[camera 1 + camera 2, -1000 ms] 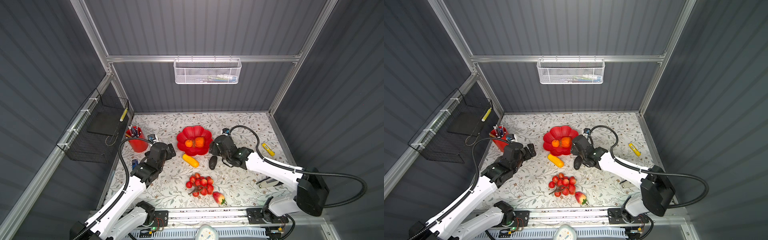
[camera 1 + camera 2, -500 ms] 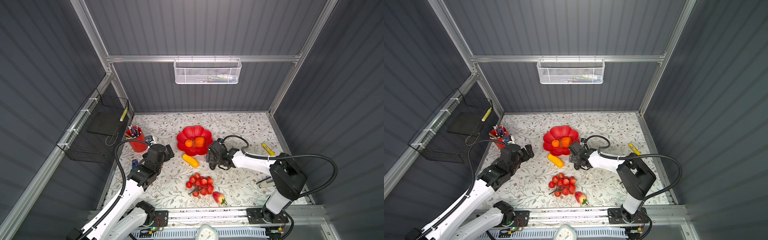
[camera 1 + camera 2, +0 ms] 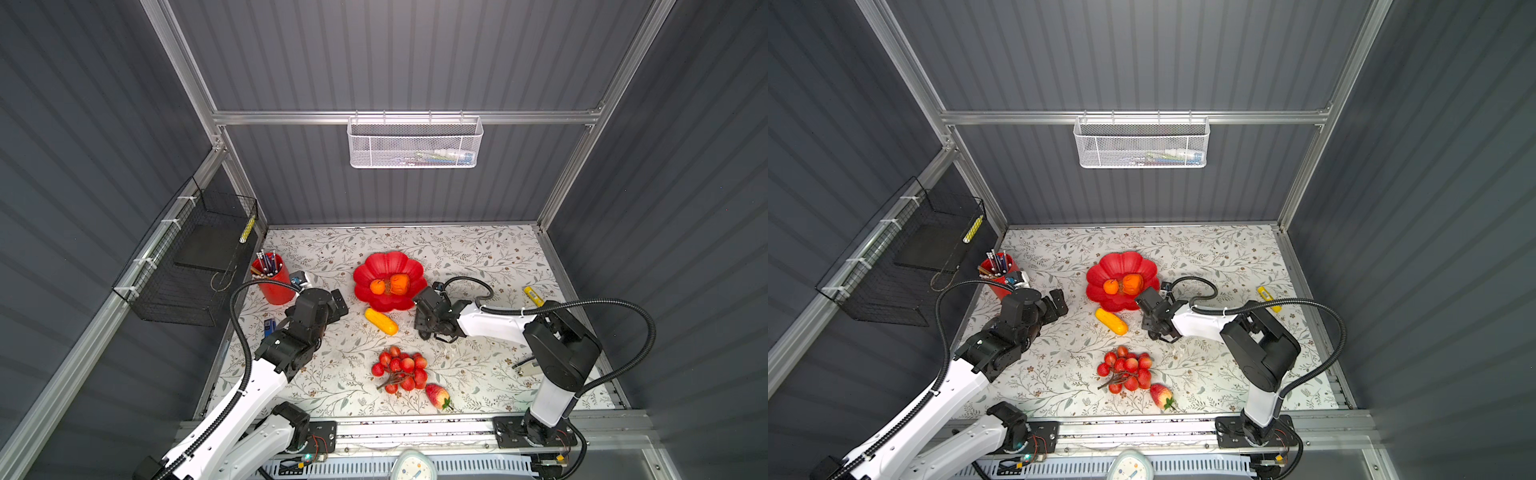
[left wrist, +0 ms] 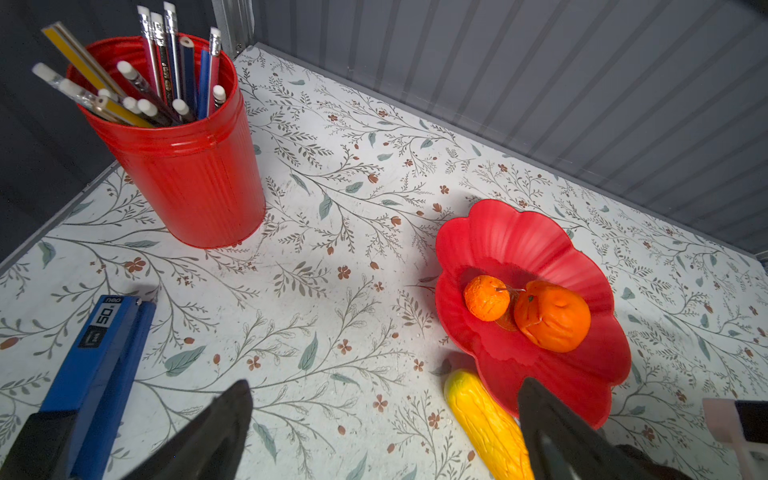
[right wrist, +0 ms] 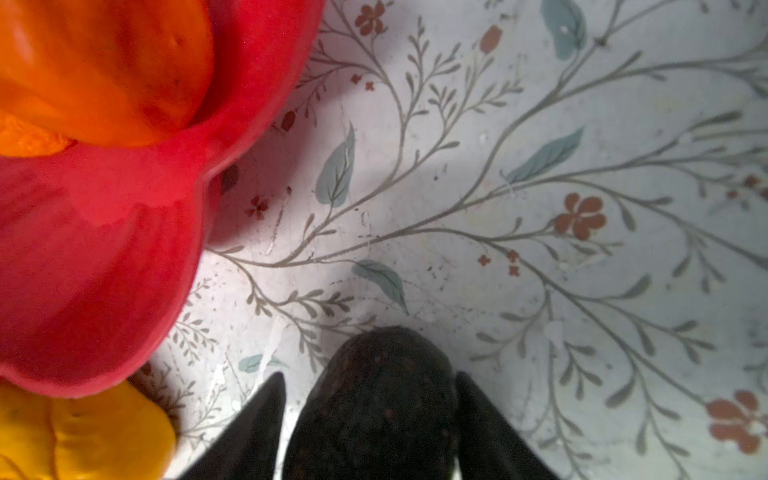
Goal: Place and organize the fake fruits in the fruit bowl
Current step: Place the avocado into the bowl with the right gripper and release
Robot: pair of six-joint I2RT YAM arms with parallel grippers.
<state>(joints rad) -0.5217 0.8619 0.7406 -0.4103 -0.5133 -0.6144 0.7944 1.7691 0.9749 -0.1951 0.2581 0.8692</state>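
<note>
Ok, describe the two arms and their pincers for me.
Both arms match: the left arm and right arm have glossy white tubular links joined by chunky black joints, each trailed by a ribbed black hose. The left pincer and right pincer each end in two matte black fingers tapering to points. No markings are legible.

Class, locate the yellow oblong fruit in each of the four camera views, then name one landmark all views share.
A top view: yellow oblong fruit near the middle, just below the fruit bowl.
A top view: same place, below the fruit bowl.
Left wrist: beside the fruit bowl's near rim, close to the camera.
Right wrist: blurred yellow patch, cut off at the frame edge, beside the rim.
Shared landmark: the fruit bowl.
</note>
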